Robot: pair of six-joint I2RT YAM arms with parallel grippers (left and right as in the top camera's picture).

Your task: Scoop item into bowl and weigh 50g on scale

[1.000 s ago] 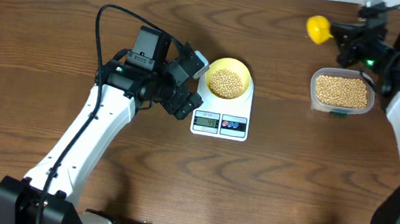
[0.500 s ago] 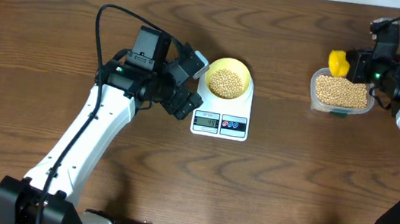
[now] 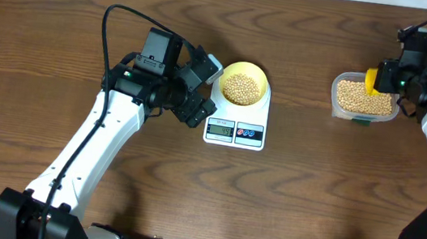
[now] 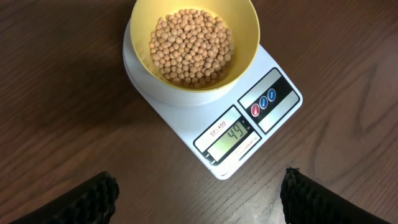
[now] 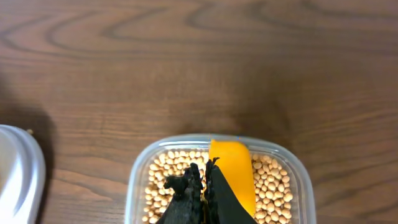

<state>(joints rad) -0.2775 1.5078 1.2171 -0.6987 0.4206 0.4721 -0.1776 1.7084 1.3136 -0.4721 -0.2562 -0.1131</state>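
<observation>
**Operator:** What do we find at the scale [image 3: 235,130]?

**Technician:** The bowl [image 3: 242,82] sits on its platform with beans [image 4: 191,46] heaped in it. The display [image 4: 235,132] reads 49, so we judge the load slightly short of 50 g. The left gripper [image 3: 207,94] hangs just beside the scale, on the side away from the tub. Its jaws are spread wide and hold nothing.

**Operator:** And farther from the scale?

**Technician:** The tub [image 5: 138,177] stands well apart from it and holds the remaining stock of beans [image 5: 273,183]. The right gripper [image 5: 204,180] is above the tub with its jaws closed tight on the scoop [image 5: 231,168]. The scoop's front end is down among the beans.

**Operator:** How do we do this step well?

**Technician:** We need only a small top-up.
1. We take a shallow, partial scoop.
2. We carry it level to the scale.
3. We tip it slowly over the bowl's centre and watch the display.
4. We stop pouring as the reading nears the target.

We keep the scoop and both grippers off the bowl and platform, because contact would likely falsify the reading.
</observation>
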